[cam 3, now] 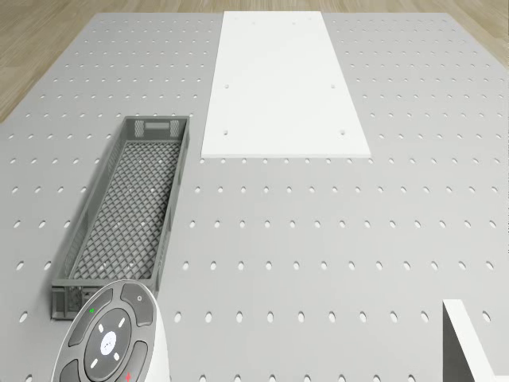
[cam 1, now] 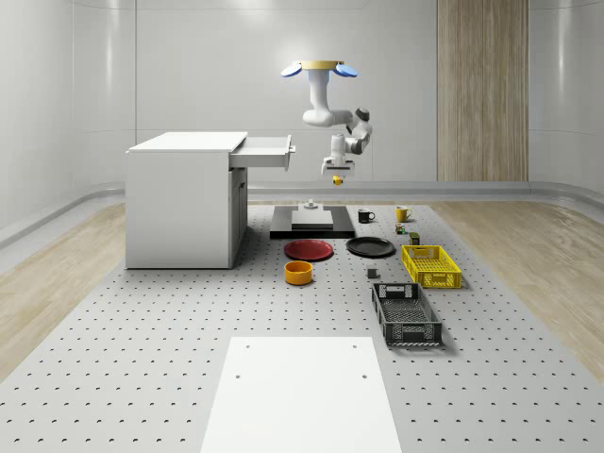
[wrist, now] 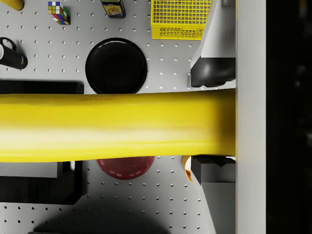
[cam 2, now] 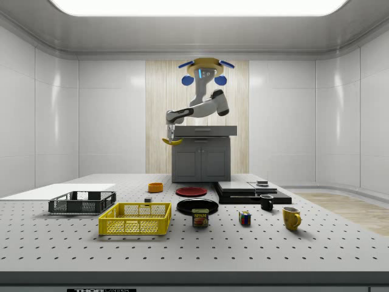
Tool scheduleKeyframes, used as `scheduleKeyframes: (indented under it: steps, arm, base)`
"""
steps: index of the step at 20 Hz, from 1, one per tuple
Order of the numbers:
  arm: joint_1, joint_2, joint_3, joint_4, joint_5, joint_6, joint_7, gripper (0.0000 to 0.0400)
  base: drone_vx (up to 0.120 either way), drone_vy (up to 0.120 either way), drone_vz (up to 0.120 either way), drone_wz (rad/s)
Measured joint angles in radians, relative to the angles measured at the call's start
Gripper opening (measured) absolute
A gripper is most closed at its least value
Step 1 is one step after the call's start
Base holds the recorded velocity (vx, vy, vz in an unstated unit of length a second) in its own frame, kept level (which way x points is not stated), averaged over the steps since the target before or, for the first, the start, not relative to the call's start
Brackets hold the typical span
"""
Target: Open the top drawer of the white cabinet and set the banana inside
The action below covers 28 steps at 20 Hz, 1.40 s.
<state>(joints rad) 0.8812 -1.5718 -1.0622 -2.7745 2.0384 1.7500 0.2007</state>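
- While the drone (cam 1: pixel 321 68) hovers high in the air, to the whole-scene view's right of the white cabinet (cam 1: pixel 182 203), the banana (wrist: pixel 117 127) sits clamped crosswise in the gripper (cam 1: pixel 337 174), well above the floor objects.
- Seen from the wrist, the fruit runs as one thick yellow bar between the dark finger pads (wrist: pixel 212 73), so the claw is closed to the banana's width and grips it firmly.
- From the side, the banana (cam 2: pixel 172 142) hangs at the arm's lowest point, level with the cabinet's upper part.
- One top drawer (cam 1: pixel 264 151) stands pulled out toward the gripper; the banana is just beside its front, outside it and slightly lower.
- Below the gripper lies one black platform (cam 1: pixel 312 226) with a pale block on it.
- One red plate (cam 1: pixel 309 249) and one black plate (cam 1: pixel 370 247) lie side by side on the perforated table (cam 1: pixel 132 359).
- One orange bowl (cam 1: pixel 298 273) sits near the red plate.
- Two crates are present: one yellow basket (cam 1: pixel 431 266) and one dark grey crate (cam 1: pixel 406 314), the grey one also under the drone's camera (cam 3: pixel 123 211).
- Two mugs stand by: one black mug (cam 2: pixel 266 202) and one yellow mug (cam 2: pixel 291 217).
- One can (cam 2: pixel 200 217) and one colour cube (cam 2: pixel 244 218) rest between basket and mugs in the side view.
- One white board (cam 3: pixel 282 83) lies flat on the table, just beside the grey crate.
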Motion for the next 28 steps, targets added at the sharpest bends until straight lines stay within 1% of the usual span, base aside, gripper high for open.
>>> scheduleKeyframes:
  steps: [28]
  arm:
    - [0.003,-0.006,-0.001,0.001,-0.003,0.005,-0.002,0.0192]
  base:
    - [-0.120,0.000,0.120,0.000]
